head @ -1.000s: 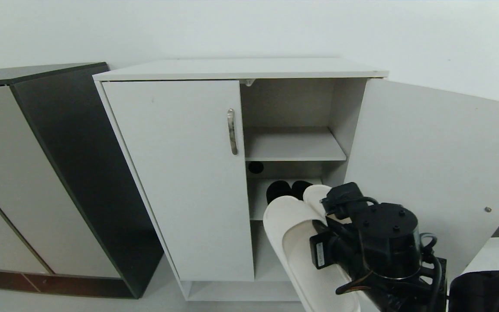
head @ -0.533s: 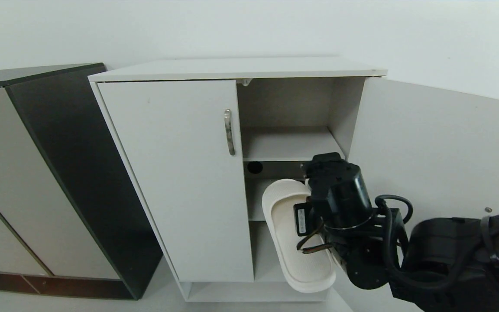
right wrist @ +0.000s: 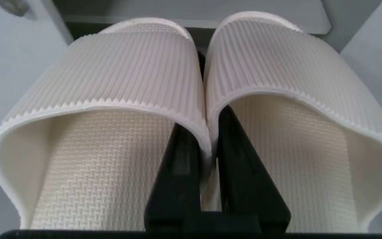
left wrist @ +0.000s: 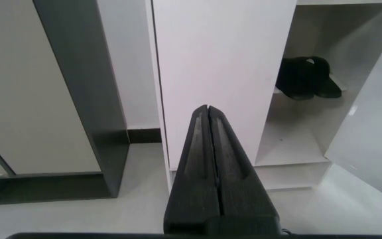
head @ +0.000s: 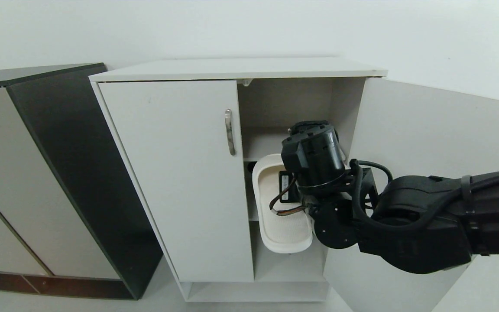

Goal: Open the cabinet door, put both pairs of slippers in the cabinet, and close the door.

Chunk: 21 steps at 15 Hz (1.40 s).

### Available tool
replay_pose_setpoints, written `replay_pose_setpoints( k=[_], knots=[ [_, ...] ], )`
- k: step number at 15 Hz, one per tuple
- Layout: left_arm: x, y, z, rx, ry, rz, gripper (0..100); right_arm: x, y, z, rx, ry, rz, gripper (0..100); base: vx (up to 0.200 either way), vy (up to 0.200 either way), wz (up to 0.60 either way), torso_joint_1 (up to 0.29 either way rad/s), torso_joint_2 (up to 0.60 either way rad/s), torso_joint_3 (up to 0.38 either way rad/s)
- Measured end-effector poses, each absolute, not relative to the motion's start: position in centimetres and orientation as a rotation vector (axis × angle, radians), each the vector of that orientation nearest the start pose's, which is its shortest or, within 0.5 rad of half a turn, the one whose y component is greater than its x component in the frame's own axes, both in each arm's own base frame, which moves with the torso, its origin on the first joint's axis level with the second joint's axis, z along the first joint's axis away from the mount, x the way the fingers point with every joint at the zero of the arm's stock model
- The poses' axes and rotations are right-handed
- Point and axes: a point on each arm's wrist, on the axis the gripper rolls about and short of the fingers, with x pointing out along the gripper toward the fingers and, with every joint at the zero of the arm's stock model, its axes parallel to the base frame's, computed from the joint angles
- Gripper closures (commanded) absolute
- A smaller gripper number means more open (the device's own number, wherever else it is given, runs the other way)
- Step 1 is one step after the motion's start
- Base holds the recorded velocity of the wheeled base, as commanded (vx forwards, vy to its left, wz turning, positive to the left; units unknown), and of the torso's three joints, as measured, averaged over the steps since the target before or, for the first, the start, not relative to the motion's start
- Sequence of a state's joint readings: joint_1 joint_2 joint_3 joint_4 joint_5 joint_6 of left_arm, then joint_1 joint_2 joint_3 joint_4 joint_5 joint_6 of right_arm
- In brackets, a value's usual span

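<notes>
Right gripper (right wrist: pixel 207 133) clamped on the pair of white slippers (head: pixel 280 225): its 2 black fingers (right wrist: pixel 178 179) reach in under the straps, 1 in each slipper, and pinch the 2 inner side walls together between them. Slippers lie side by side, touching, toe ends pointing away from the wrist. In the head view the right arm (head: pixel 422 221) stretches from the right side to the open right half of the white cabinet (head: pixel 232 67), wrist in front of the opening. 1 slipper shows just left of the wrist, toe end up near the upper shelf (head: pixel 267 145) edge, heel end hanging lower in front of the lower compartment. Cannot tell whether the toes are already past the cabinet front.

Right door (head: pixel 427 134) swung wide open, left door (head: pixel 176 173) closed, metal handle (head: pixel 230 132) at its inner edge.

Left gripper (left wrist: pixel 207 109) fingers pressed together, holding nothing, low in front of the closed left door. Past it, 1 pair of black slippers (left wrist: pixel 308 76) sits side by side on a shelf inside the cabinet.

Dark-sided cabinet (head: pixel 59 173) stands just beside the white one on the left
</notes>
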<state>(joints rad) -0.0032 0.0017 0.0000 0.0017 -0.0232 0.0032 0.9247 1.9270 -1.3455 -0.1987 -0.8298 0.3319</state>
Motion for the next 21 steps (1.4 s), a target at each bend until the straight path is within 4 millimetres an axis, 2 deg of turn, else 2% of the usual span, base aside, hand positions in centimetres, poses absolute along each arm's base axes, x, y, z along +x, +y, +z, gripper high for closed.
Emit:
replay_pose_setpoints(
  k=[5,18,21],
  knots=[
    [-2.3,0.0,7.5,0.003,0.003,-0.026,100,24.6,29.4,21.0,0.028,0.258,0.044,100,0.000,0.000,0.00,0.000,0.00,0.000],
    [-2.3,0.0,7.5,0.005,0.004,-0.028,100,25.1,29.2,20.9,0.010,0.258,0.033,100,0.200,0.000,0.00,0.004,0.00,0.004],
    [-2.3,0.0,7.5,0.004,0.003,-0.028,100,25.5,28.8,20.8,0.011,0.260,0.024,100,0.000,0.000,0.00,0.000,0.00,0.000]
  ],
)
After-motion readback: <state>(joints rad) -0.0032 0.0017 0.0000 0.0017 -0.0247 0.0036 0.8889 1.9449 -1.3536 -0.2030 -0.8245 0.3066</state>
